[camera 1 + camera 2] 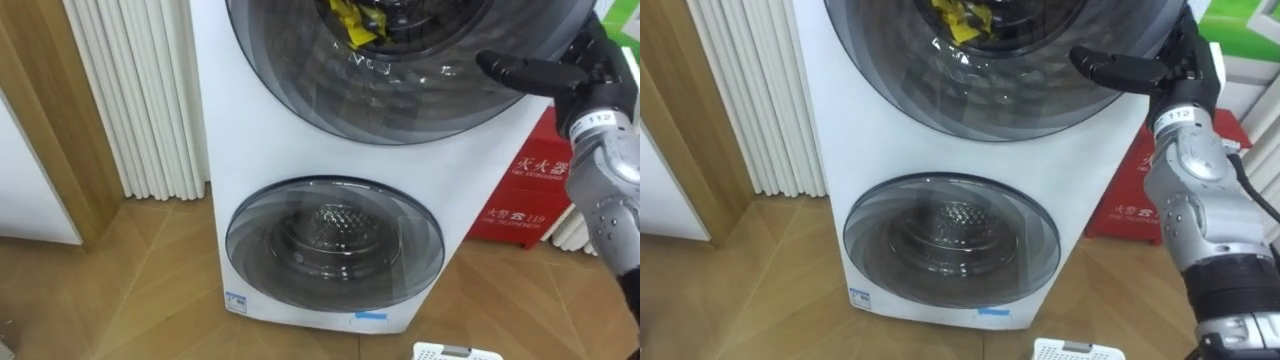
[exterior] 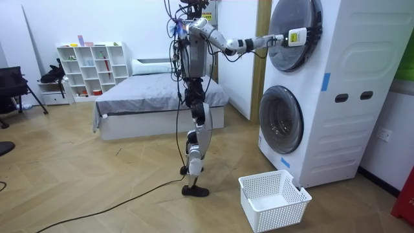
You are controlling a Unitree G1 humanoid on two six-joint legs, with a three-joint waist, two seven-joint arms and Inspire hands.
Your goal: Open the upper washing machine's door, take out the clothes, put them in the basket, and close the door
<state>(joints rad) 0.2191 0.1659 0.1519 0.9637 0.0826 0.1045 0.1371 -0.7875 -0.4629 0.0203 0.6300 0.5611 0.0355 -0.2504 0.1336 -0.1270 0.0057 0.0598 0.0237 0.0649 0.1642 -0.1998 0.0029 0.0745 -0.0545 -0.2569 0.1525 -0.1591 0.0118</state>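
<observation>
In the left eye view my right hand point(image 1: 530, 72) lies straight-fingered against the right rim of the upper door point(image 1: 400, 100), holding nothing. The yellow clothes point(image 1: 350, 25) sit behind the glass, left of my fingertips and a little above.

In the right eye view the lower door point(image 1: 952, 250) is well below my hand. The upper door looks shut, so I should curl my fingers behind its edge and pull evenly.

In the room view I stand facing the washing machine point(image 2: 349, 129), and the basket point(image 2: 284, 208) waits on the floor far beneath my hand.
</observation>
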